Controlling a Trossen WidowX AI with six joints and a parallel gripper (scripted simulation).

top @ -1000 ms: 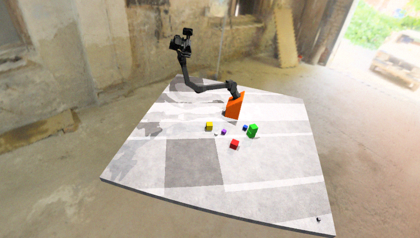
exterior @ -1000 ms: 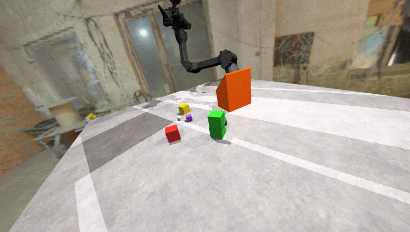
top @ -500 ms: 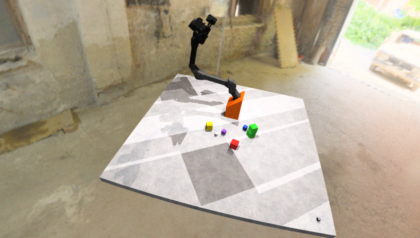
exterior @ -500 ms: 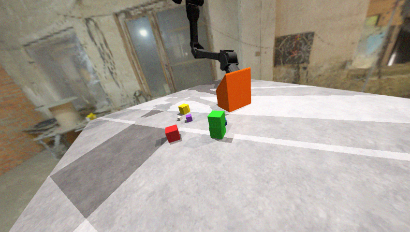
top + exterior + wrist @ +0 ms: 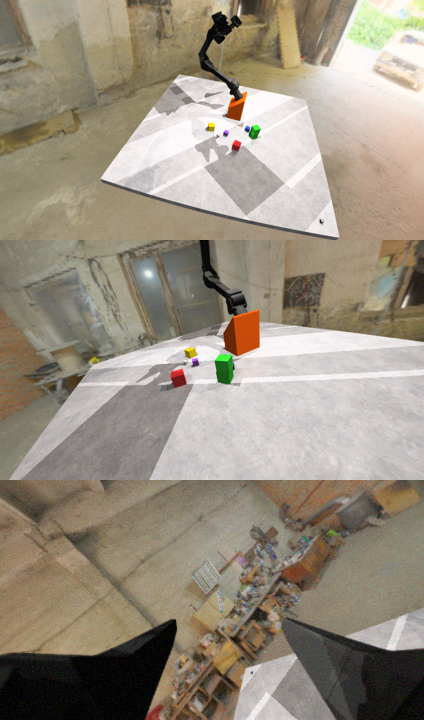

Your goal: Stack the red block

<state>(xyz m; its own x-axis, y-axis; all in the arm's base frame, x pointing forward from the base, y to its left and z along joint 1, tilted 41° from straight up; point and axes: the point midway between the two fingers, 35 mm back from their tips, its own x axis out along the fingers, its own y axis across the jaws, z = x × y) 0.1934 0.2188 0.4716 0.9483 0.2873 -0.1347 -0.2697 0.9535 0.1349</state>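
No text, label, brand, number or sign can be read in any view. The coloured blocks and the orange wedge (image 5: 242, 332) on the surface (image 5: 252, 178) show plain faces (the white stripes across the surface are bare bands, not lettering). The clutter on the far benches in the wrist view is too blurred to make out any writing.

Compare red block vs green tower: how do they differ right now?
The red block is a single cube; the green tower is two cubes stacked, so taller. The red block sits apart on a grey patch edge, the green tower beside a small blue block. Both rest on the table, untouched; the gripper is open, high above.
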